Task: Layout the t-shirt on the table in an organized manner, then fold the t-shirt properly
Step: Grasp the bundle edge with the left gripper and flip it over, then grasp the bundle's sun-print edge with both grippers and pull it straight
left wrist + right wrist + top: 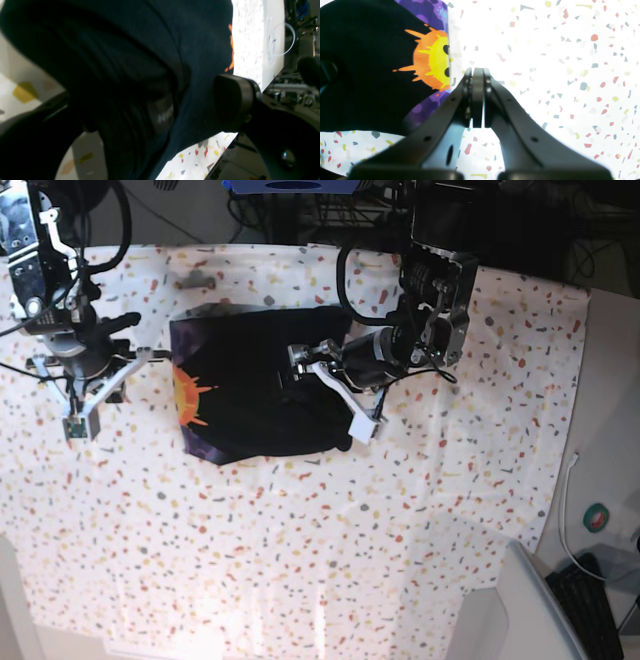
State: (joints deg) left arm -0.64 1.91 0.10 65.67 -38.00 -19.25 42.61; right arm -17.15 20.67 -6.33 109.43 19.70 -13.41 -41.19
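The black t-shirt (250,380) lies folded into a compact shape on the far middle of the speckled table (300,530), its sun print (185,395) at its left edge. My left gripper (330,392) is open at the shirt's right side, its fingers spread wide over the cloth. In the left wrist view the dark t-shirt (125,62) fills the space between one pad (232,100) and the other finger. My right gripper (477,75) is shut on nothing, just left of the sun print (432,62), over bare table (570,75). In the base view that right gripper (78,420) hangs left of the shirt.
A small grey object (195,280) lies on the table beyond the shirt. Off the table's right edge are a white cable (570,510) and a round green-and-red item (598,517). A grey bin corner (520,610) stands at the front right.
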